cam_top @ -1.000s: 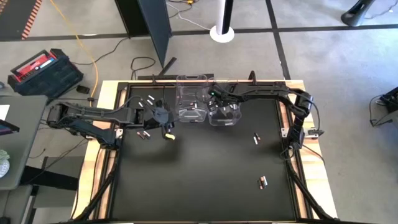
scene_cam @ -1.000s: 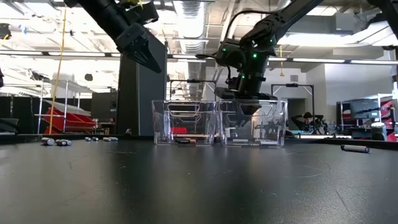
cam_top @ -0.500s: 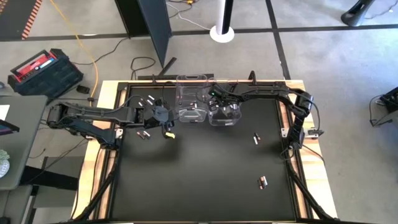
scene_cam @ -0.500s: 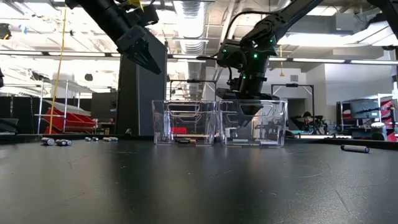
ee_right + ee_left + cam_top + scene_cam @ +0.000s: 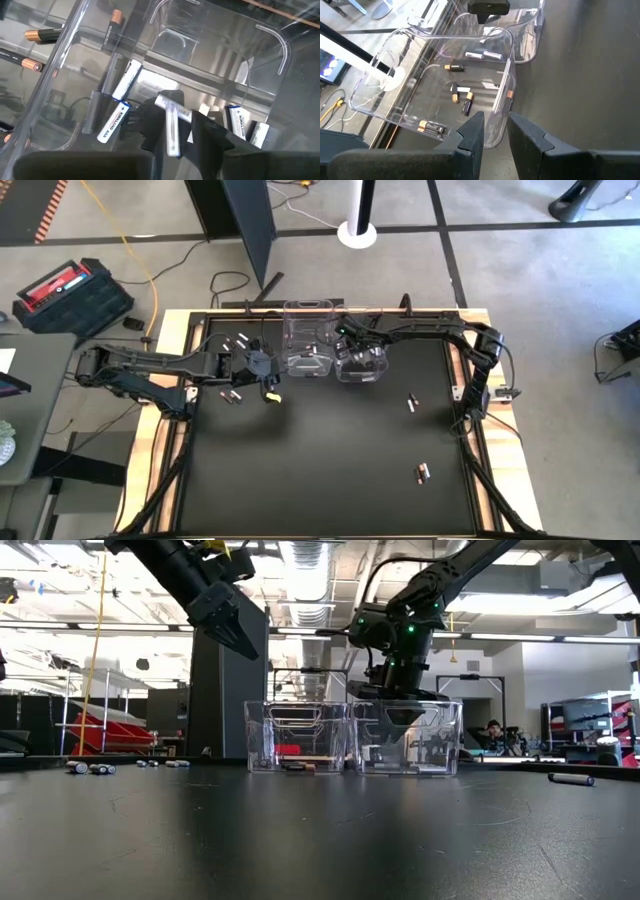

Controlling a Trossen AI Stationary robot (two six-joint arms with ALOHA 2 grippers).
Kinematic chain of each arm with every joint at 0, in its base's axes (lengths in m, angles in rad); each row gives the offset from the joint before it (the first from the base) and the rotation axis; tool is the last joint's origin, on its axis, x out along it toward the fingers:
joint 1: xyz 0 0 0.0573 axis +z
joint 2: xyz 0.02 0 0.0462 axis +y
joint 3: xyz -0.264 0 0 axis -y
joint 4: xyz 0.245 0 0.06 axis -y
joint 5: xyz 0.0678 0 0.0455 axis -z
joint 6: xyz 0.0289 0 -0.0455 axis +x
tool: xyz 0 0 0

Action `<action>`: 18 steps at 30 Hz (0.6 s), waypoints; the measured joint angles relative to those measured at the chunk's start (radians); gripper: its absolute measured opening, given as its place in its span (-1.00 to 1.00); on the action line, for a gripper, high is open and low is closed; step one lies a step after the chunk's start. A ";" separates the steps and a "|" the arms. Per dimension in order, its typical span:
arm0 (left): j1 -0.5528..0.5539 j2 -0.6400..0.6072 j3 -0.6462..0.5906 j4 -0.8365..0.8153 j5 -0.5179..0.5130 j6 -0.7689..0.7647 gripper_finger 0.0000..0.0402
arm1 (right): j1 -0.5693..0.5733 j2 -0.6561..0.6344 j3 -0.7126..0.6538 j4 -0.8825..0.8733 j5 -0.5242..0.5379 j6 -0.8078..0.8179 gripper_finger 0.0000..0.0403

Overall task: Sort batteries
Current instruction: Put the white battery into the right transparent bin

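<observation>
On the black worktop (image 5: 320, 460), loose batteries (image 5: 422, 472) lie at four o'clock, another at three. Farther back, the left end effector (image 5: 492, 137) hovers beside the dark-cell bin (image 5: 420, 85), fingers slightly parted, holding nothing. The right end effector (image 5: 172, 130) reaches into the right-hand bin (image 5: 360, 365), a white battery (image 5: 171, 127) between its loosened fingers.

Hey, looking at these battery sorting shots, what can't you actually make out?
- Right end effector in the right wrist view: a white battery lies between its fingers; gripped or just released, unclear.
- High view: loose batteries too small to tell type.
- Low view: bin contents blurred by reflections.
- Left end effector: nothing visible between its fingers.
</observation>
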 joint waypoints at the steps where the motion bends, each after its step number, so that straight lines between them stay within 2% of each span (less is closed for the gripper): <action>1: 0.000 0.000 0.000 0.000 0.000 0.000 -0.59 | 0.001 0.000 0.000 0.000 0.000 0.000 -0.39; 9: 0.000 0.000 0.000 0.000 0.000 -0.001 -0.59 | 0.022 -0.001 0.001 -0.020 -0.001 -0.011 -0.19; 18: 0.000 0.000 0.000 0.002 0.000 -0.051 -0.59 | 0.037 -0.066 0.040 -0.118 -0.001 -0.053 -0.21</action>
